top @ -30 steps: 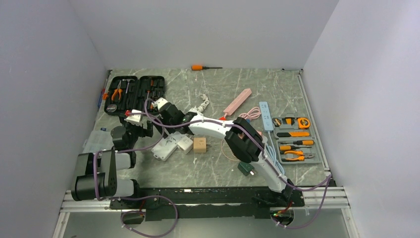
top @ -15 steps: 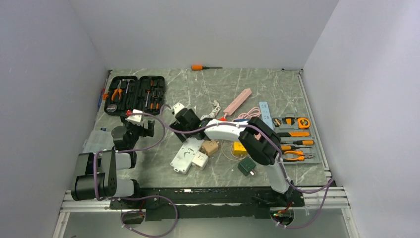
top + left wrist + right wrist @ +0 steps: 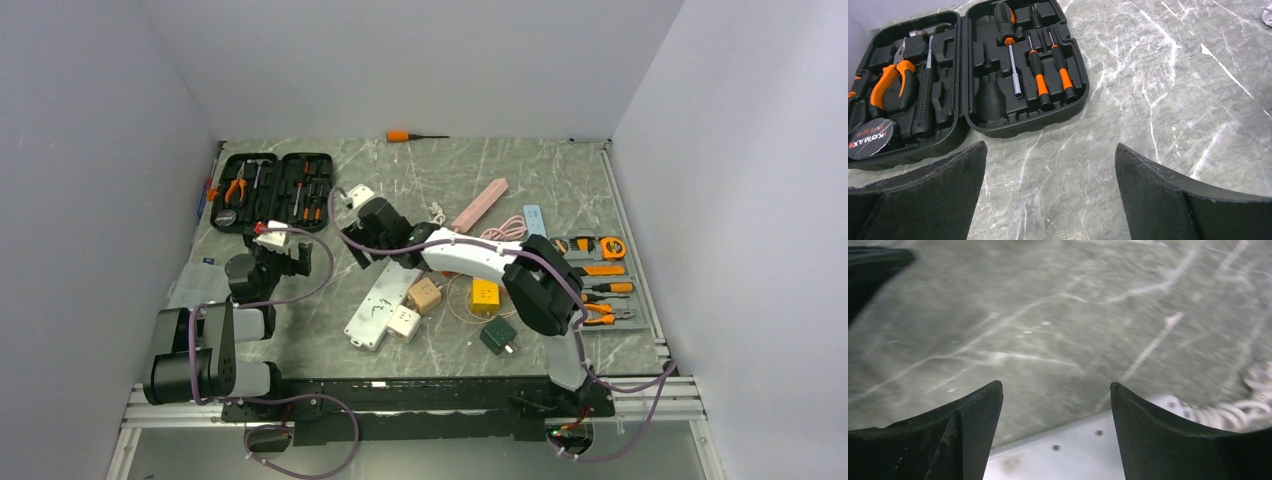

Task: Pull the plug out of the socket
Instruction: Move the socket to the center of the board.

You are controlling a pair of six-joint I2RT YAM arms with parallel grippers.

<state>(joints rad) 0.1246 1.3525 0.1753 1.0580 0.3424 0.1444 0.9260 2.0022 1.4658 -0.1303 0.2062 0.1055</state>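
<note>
Right pincer (image 3: 1055,385), wide open and empty, hangs above socket (image 3: 383,303), likely lining up on tan plug (image 3: 424,295); left pincer (image 3: 1050,145) open, idle.

We see grey-green marble table (image 3: 500,170) w/ white veins, black toolcase (image 3: 265,180) w/ orange grips at 10 o'clock, white socket (image 3: 378,305), tan plug (image 3: 425,294), yellow adapter (image 3: 485,294).

2 purple cables (image 3: 331,262) run along the grey-black left arm (image 3: 195,355) and the white-black right arm (image 3: 465,258).
</note>
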